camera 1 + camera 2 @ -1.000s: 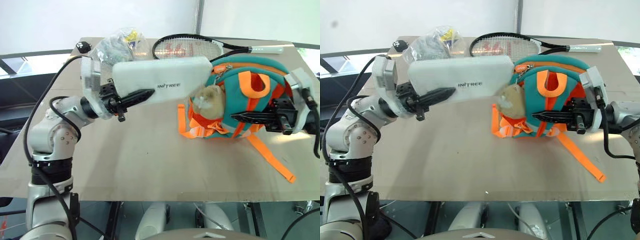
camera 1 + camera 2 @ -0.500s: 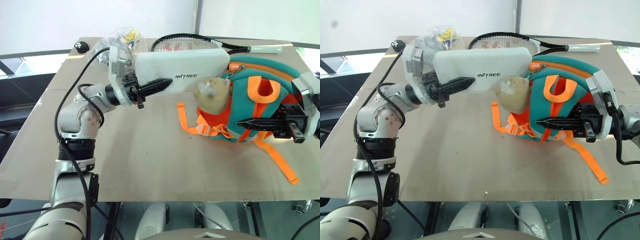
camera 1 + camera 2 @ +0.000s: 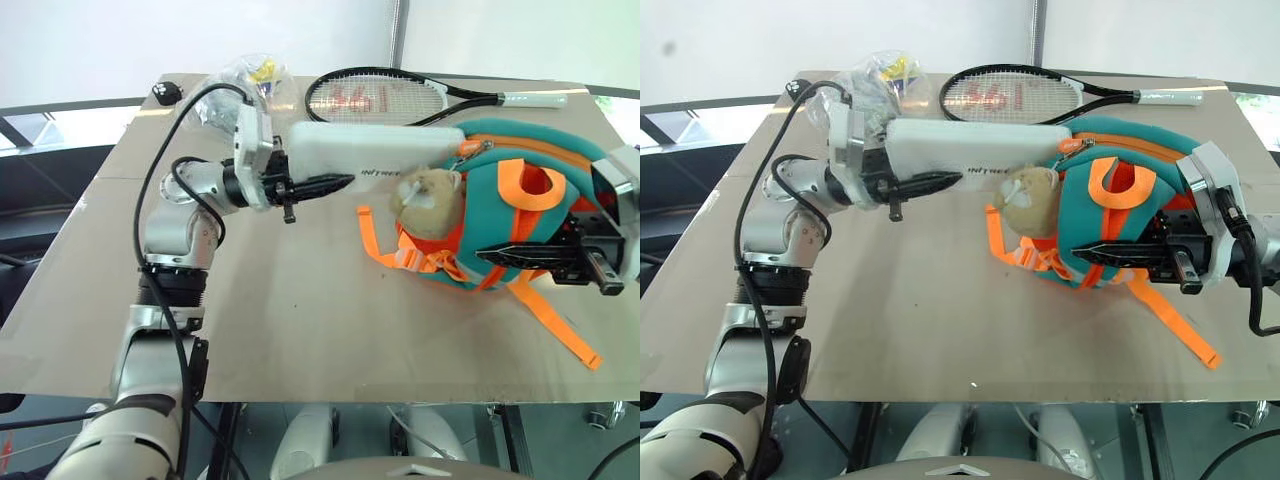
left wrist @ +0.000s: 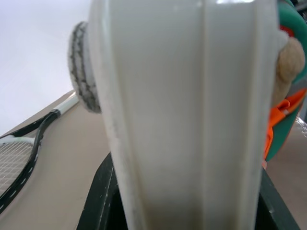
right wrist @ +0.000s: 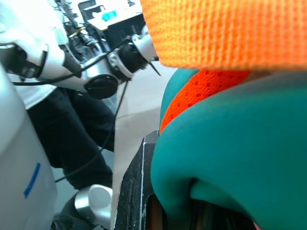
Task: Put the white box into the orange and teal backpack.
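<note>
You can read one line of small dark lettering on the white box [image 3: 365, 155] — it looks like "INITREE". Red markings show on the tennis racket [image 3: 375, 97] strings — they look like "361".

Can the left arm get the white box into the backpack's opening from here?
Probably yes: the left tool holds the white box at the orange and teal backpack, held by the right tool; the plush toy hangs close below.

Smooth plastic white box [image 3: 365, 155], cloth backpack [image 3: 520, 215].
</note>
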You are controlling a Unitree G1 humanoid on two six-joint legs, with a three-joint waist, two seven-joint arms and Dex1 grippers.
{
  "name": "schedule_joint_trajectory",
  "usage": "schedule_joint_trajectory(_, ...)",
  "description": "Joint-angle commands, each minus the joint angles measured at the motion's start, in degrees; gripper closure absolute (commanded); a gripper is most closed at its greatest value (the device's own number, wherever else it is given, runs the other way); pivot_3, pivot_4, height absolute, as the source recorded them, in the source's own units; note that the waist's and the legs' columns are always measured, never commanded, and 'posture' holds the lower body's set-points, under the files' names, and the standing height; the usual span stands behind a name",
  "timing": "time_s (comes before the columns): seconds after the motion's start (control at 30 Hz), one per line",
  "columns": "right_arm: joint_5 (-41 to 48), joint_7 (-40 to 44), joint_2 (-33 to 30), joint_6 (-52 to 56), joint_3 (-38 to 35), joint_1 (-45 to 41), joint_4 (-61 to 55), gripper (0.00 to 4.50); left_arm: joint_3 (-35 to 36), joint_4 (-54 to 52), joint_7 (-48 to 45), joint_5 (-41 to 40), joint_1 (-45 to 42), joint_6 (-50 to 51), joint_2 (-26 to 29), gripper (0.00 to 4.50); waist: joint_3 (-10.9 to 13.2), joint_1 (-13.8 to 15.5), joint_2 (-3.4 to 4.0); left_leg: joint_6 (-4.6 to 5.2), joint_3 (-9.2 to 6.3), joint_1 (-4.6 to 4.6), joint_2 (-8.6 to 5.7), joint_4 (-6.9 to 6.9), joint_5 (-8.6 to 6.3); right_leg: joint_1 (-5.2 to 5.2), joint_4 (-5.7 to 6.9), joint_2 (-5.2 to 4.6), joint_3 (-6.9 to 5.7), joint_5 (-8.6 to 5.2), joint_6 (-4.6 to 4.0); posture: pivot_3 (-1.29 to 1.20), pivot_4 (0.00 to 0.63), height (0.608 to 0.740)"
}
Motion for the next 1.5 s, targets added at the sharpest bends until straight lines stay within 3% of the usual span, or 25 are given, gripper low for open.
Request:
schedule_joint_trajectory(0.03, 3.3, 0.0, -0.5, -0.1, -1.5, -2.1, -3.2, 4.46, -2.8, 3.1, -4.4, 2.3, -5.3, -5.7, -3.1, 3.38, 0.0, 0.2, 0.0, 0.0, -0.02, -0.08, 0.0, 0.13, 0.0, 0.0, 0.0, 0.0, -0.08, 0.0, 0.0, 0.0, 0.15, 0.74)
schedule_joint_trajectory(0.33, 4.4, -2.0, 1.6, -0.7, 1.0, -4.5, -5.5, 4.46, -8.9, 16.5, -4.2, 10.4, -20.0, -5.9, -11.7, 3.38, 0.0, -0.1, -0.03, 0.04, 0.02, -0.61, 0.0, 0.65, -0.02, 0.0, 0.02, -0.01, -0.62, 0.0, 0.01, 0.0, 0.15, 0.74)
schedule_joint_trajectory(0.43, 5.0, -4.3, 3.1, -1.3, 0.5, -3.8, -6.9, 4.46, -12.5, 23.2, -1.8, 14.8, -24.6, -4.6, -17.6, 3.38, 0.0, -0.1, -0.05, 0.06, 0.14, -0.67, 0.03, 0.66, -0.03, 0.0, 0.03, 0.0, -0.64, 0.0, 0.01, 0.0, 0.15, 0.74)
schedule_joint_trajectory(0.63, 5.7, -9.5, 4.8, -1.8, -1.4, 0.2, -10.0, 4.46, -18.4, 28.7, 0.7, 23.4, -23.2, -9.7, -22.7, 3.38, 0.0, 0.2, -0.05, 0.14, 0.33, -0.69, 0.06, 0.67, -0.07, 0.03, 0.06, -0.05, -0.66, 0.0, 0.01, 0.0, 0.15, 0.74)
schedule_joint_trajectory(0.67, 5.3, -10.4, 5.1, -2.2, -1.7, 1.4, -10.4, 4.5, -17.8, 27.5, 0.4, 22.6, -22.6, -8.1, -22.7, 2.37, 0.0, 0.1, -0.05, 0.14, 0.35, -0.69, 0.07, 0.67, -0.07, 0.02, 0.06, -0.05, -0.65, 0.0, 0.01, 0.0, 0.15, 0.74)
schedule_joint_trajectory(0.7, 4.8, -11.3, 5.4, -2.5, -1.9, 2.5, -10.6, 4.5, -16.5, 25.7, -0.1, 21.3, -22.1, -7.0, -21.8, 2.16, 0.0, 0.1, -0.04, 0.14, 0.36, -0.66, 0.09, 0.67, -0.07, 0.02, 0.08, -0.05, -0.64, 0.0, 0.01, 0.0, 0.15, 0.74)
schedule_joint_trajectory(0.77, 3.6, -12.2, 5.6, -3.2, -2.1, 4.2, -10.8, 4.5, -13.6, 23.0, -0.5, 18.9, -21.7, -4.7, -19.7, 1.25, 0.0, 0.1, -0.04, 0.14, 0.36, -0.61, 0.12, 0.66, -0.07, 0.03, 0.1, -0.05, -0.62, 0.0, 0.01, 0.0, 0.15, 0.74)
schedule_joint_trajectory(0.83, 2.1, -12.3, 5.6, -4.0, -1.9, 5.5, -10.2, 4.5, -9.4, 18.8, -4.3, 14.3, -21.3, 3.1, -14.0, 0.55, 0.0, -0.4, -0.04, 0.14, 0.21, -0.59, 0.12, 0.66, -0.07, 0.02, 0.1, -0.05, -0.62, 0.0, 0.01, 0.0, 0.15, 0.74)
schedule_joint_trajectory(1.0, -0.9, -11.3, 5.9, -5.7, 0.1, 6.0, -8.0, 4.5, -3.5, 9.5, -9.0, 5.5, -17.4, 21.1, -2.3, 0.55, 0.0, -2.1, 0.02, 0.13, 0.13, -0.43, 0.2, 0.59, -0.07, -0.04, 0.13, 0.08, -0.52, 0.0, 0.0, 0.0, 0.15, 0.74)
schedule_joint_trajectory(1.17, -2.9, -10.1, 6.4, -6.7, 2.1, 4.3, -5.8, 4.5, 1.8, 0.2, -6.8, -3.9, -13.4, 40.3, 3.9, 0.55, 0.0, -1.5, 0.01, 0.13, -0.28, -0.46, 0.06, 0.62, -0.07, -0.03, 0.11, 0.0, -0.72, 0.0, 0.01, 0.0, 0.15, 0.74)
schedule_joint_trajectory(1.3, -3.7, -9.0, 6.4, -6.9, 3.3, 3.0, -4.6, 4.5, 5.5, -9.9, 1.1, -11.4, -8.8, 52.3, 2.5, 0.55, 0.0, -1.5, 0.02, 0.13, -0.45, -0.48, 0.03, 0.63, -0.07, 0.02, 0.09, -0.08, -0.69, 0.0, 0.01, 0.0, 0.15, 0.74)
schedule_joint_trajectory(1.5, -3.6, -8.6, 6.2, -6.5, 3.8, 2.2, -4.5, 4.5, 4.9, -21.4, 14.3, -15.8, -3.4, 58.7, -4.6, 0.55, 0.0, -1.6, 0.03, 0.13, -0.36, -0.47, 0.06, 0.66, -0.07, 0.11, 0.08, -0.15, -0.6, 0.0, 0.01, 0.0, 0.15, 0.74)
